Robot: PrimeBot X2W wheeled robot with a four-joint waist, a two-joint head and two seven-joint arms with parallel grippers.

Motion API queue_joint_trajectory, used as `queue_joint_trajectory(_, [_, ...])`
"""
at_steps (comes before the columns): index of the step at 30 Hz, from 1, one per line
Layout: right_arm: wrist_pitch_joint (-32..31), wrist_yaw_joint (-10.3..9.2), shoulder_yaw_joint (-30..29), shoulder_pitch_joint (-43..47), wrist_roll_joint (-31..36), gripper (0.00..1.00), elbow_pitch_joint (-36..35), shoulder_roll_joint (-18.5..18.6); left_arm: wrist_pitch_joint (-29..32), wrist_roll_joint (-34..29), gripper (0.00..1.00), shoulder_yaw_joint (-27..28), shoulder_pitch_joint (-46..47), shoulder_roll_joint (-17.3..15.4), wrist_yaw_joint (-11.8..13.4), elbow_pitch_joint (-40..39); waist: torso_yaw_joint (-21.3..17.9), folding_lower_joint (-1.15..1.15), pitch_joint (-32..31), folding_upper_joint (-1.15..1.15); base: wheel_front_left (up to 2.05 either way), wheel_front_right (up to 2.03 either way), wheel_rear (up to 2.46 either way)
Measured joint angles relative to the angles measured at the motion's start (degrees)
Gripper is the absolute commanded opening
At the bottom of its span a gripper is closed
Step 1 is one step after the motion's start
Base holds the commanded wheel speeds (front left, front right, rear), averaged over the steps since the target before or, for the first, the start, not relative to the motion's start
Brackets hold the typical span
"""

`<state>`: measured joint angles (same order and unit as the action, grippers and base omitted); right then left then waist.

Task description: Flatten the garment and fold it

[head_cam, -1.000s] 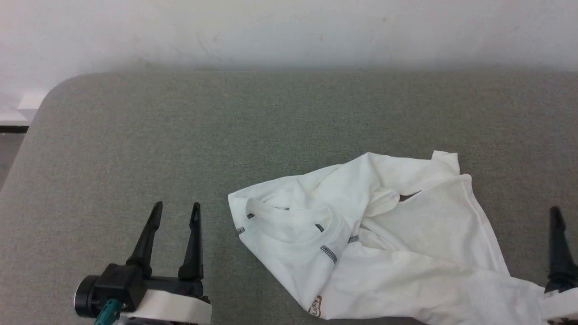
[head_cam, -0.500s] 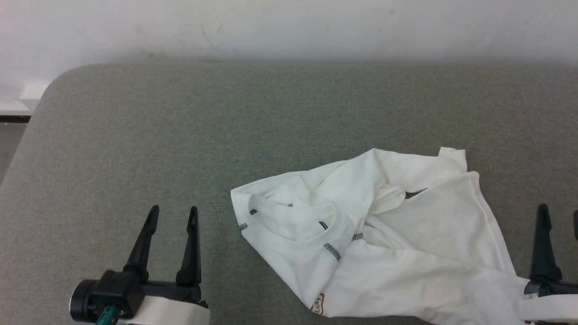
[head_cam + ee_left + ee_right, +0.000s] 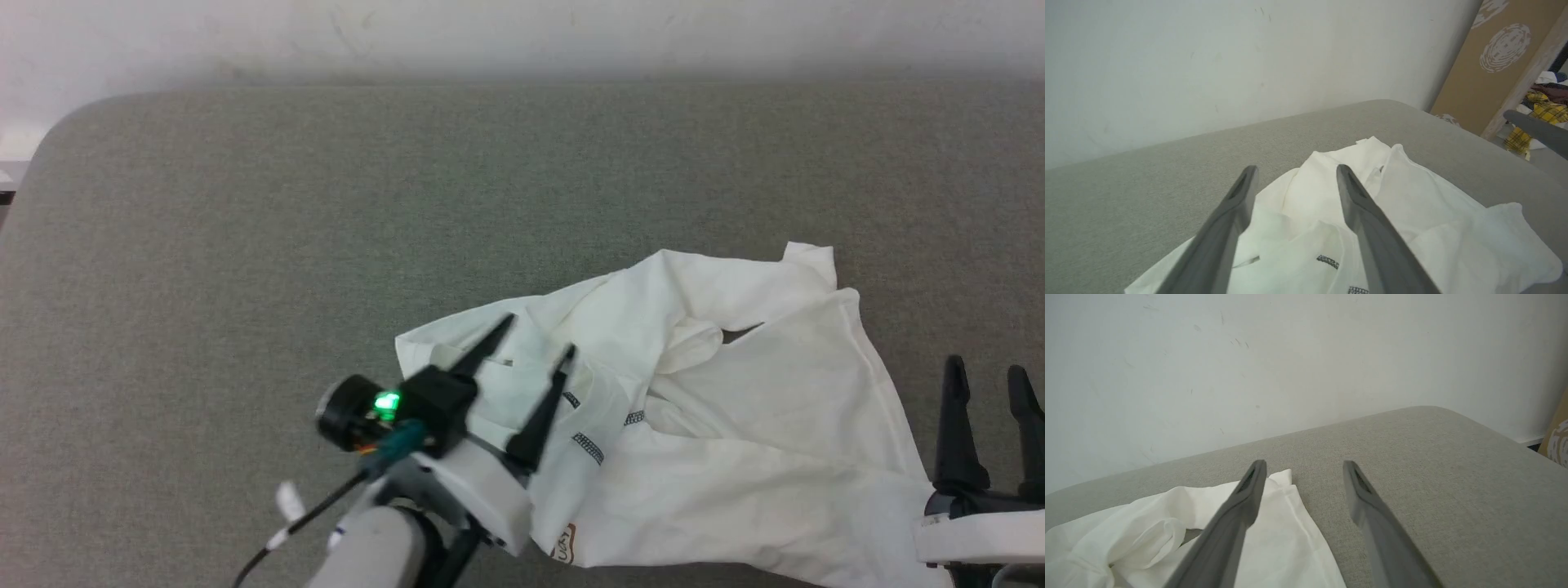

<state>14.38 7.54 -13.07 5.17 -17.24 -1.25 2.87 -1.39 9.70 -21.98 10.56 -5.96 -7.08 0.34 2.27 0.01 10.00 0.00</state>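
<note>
The garment (image 3: pixel 775 425) lies on the table (image 3: pixel 245 245), right of centre and toward the near edge. The left gripper (image 3: pixel 540 334) hangs over its left part. The right gripper (image 3: pixel 984 364) sits just right of it. A wall (image 3: pixel 522 33) stands behind the table.

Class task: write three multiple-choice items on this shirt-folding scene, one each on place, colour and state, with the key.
1. The left gripper is over: A the garment's collar end; B the floor; C a chair.
2. The seam stitching is: A red; B dark grey; C yellow.
3. The garment lies: A folded square; B rumpled, unfolded; C rolled up.
Key: 1 A, it overlaps the collar; 2 B, grey dashes flank the neckline; 3 B, creased layers sprawl on the grey surface.
</note>
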Motion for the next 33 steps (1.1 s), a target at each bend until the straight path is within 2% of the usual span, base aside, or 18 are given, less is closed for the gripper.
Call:
queue_joint_trajectory(5, [0.03,0.0,0.4,-0.53,-0.37,1.0,0.62,0.0,7.11,4.37,1.0,-8.95,2.64,-1.9,-0.02,1.92,-0.74,0.0,1.3,0.0,0.0,0.0,0.0])
queue_joint_trajectory(10, [0.05,0.0,0.41,-1.02,-0.68,1.0,1.27,0.0,10.68,5.89,1.0,-11.6,3.16,-3.15,-0.02,4.54,-1.25,0.0,2.55,0.0,0.0,0.0,0.0])
queue_joint_trajectory(17, [0.32,0.0,0.8,-1.82,-1.08,1.0,2.11,0.0,10.94,5.57,1.0,-13.37,5.53,-4.11,-0.02,11.1,-1.58,0.0,3.27,0.0,0.0,0.0,0.0])
queue_joint_trajectory(18, [0.32,0.0,0.9,-1.99,-1.08,1.0,2.2,-0.01,10.68,5.58,0.7,-13.48,5.9,-4.14,-0.03,11.87,-1.62,0.0,3.23,0.0,0.0,0.0,0.0])
queue_joint_trajectory(19, [0.32,0.0,0.93,-2.17,-1.08,1.0,2.25,-0.01,10.07,5.69,0.0,-13.44,6.19,-4.02,-0.03,12.27,-1.65,0.0,3.17,0.0,0.0,0.0,0.0])
queue_joint_trajectory(25, [0.34,0.0,0.43,-2.59,-1.24,1.0,2.67,0.0,6.92,7.03,0.0,-12.78,8.45,-3.48,-0.03,11.88,-1.56,-0.01,2.54,0.0,0.0,0.0,0.0])
queue_joint_trajectory(33, [0.35,0.0,0.35,-2.6,-1.33,1.0,3.13,0.0,6.32,8.82,0.0,-10.45,14.71,-4.77,-0.03,5.1,-1.56,-0.01,1.74,0.0,0.0,0.0,0.0])
